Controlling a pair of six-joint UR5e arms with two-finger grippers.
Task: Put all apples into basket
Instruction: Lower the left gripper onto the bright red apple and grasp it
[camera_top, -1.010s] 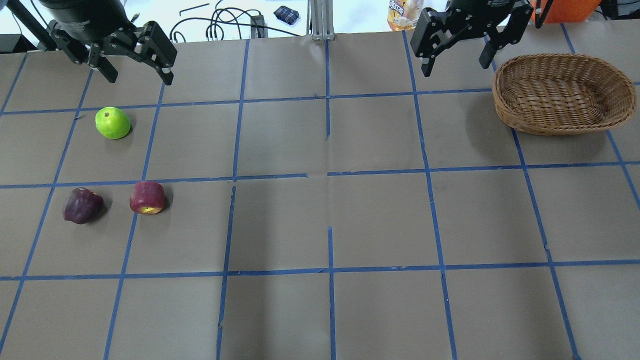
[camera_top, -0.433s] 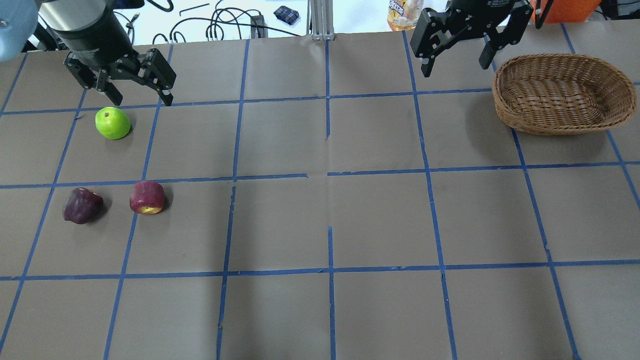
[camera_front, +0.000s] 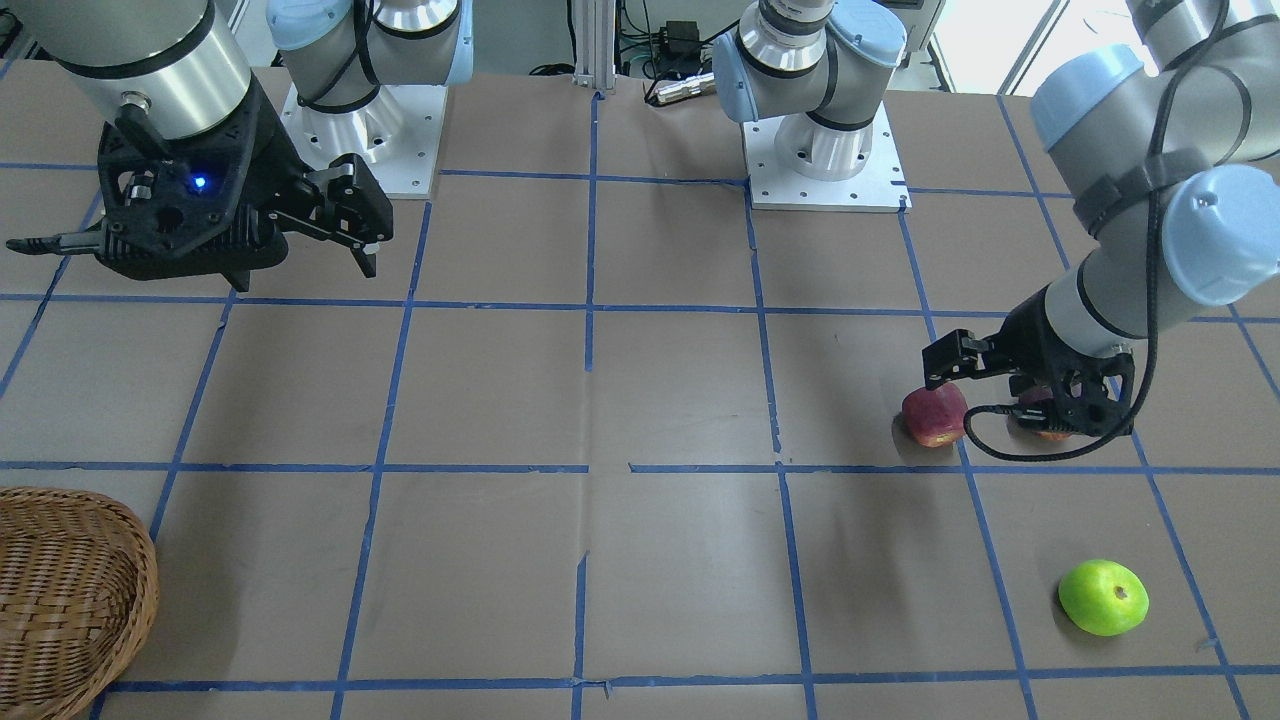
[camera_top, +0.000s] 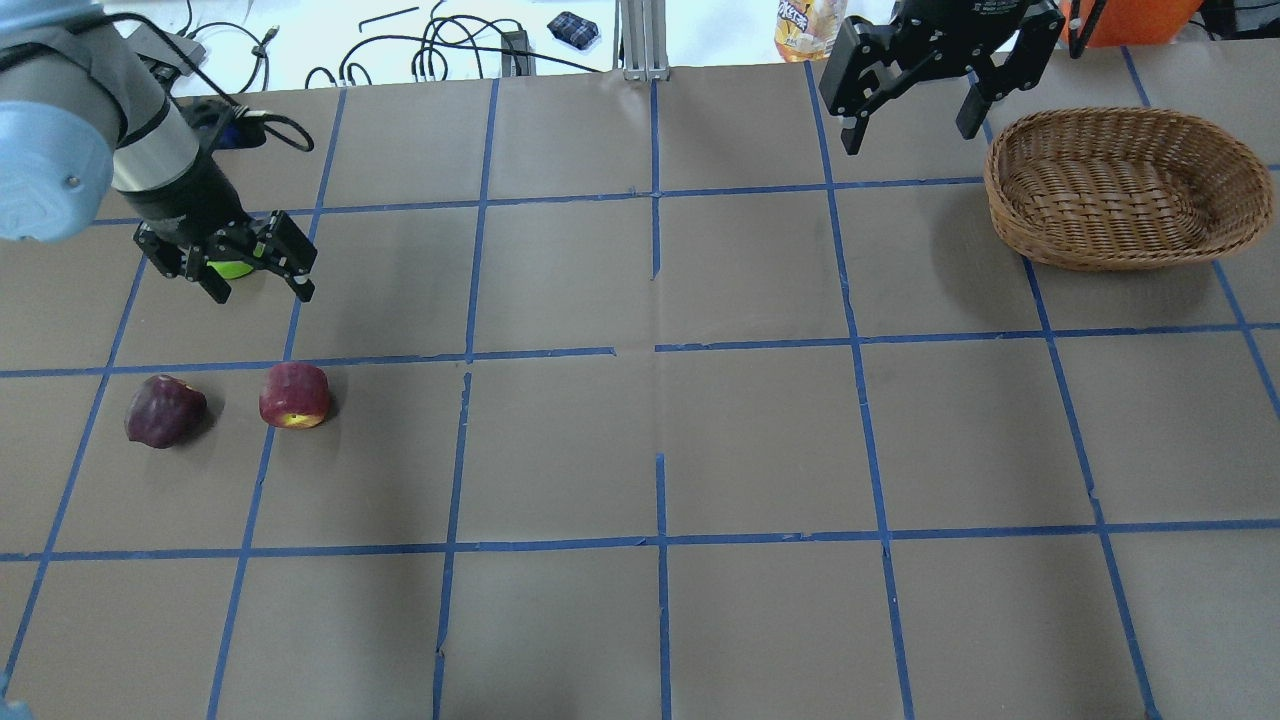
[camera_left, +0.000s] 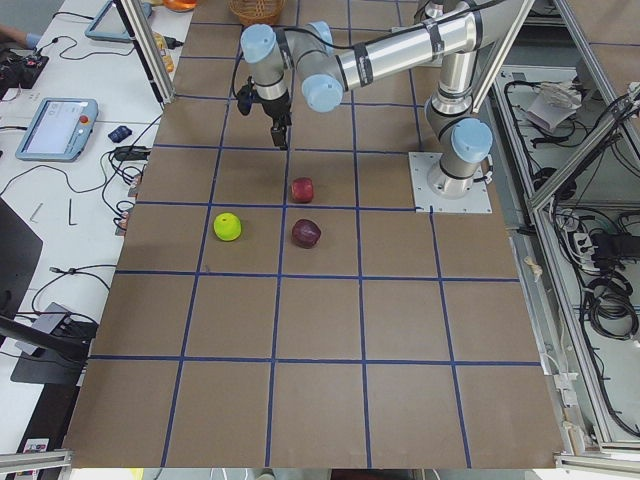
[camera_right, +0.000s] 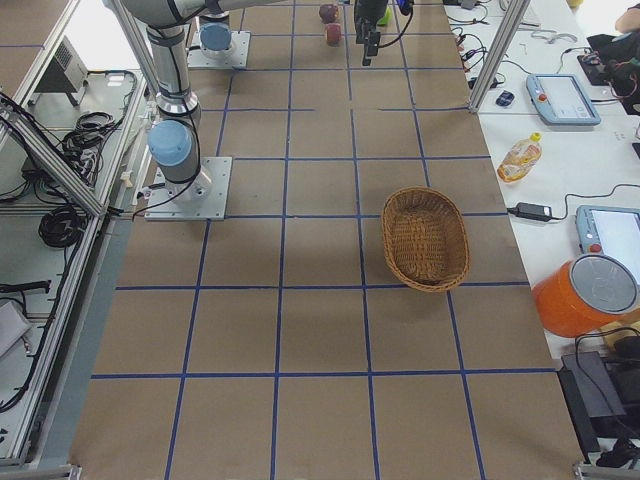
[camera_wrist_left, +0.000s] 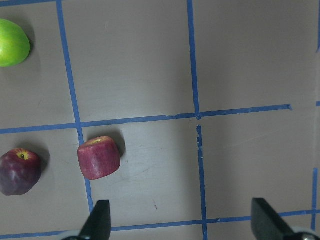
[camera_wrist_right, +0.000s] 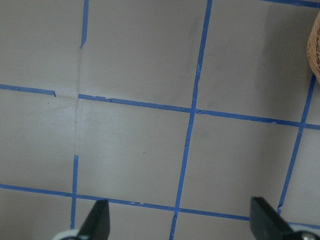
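Overhead: one basket (camera_top: 1125, 255) stands just beside the right jaws, which hang spread with nothing between them. Its woven bowl is empty. There are three apples, all on the surface (camera_top: 650, 440) at the left jaws' end. The left jaws, spread wide, cover most of the green apple (camera_top: 232, 268) here. The red apple (camera_top: 295, 395) and the maroon apple (camera_top: 165, 410) lie side by side, not touching, lower in the picture than those jaws.

Front-facing: the left jaws overlap the maroon apple, with the red apple (camera_front: 935, 415) just beside them and the green apple (camera_front: 1103, 597) well clear. The basket (camera_front: 60, 590) is cut by the corner, well apart from the right jaws.

Left side view: three apples, each apart from the others.

Right side view: the basket's (camera_right: 386, 235) whole oval interior shows — nothing in it.

Left wrist: the jaw tips are spread at the bottom edge. The red apple (camera_wrist_left: 99, 157) is just above one tip, the maroon apple (camera_wrist_left: 19, 171) beside it, and the green apple (camera_wrist_left: 12, 42) farther off.

Right wrist: the jaw tips are spread over bare surface — a sliver of basket (camera_wrist_right: 315, 47) shows at the edge.
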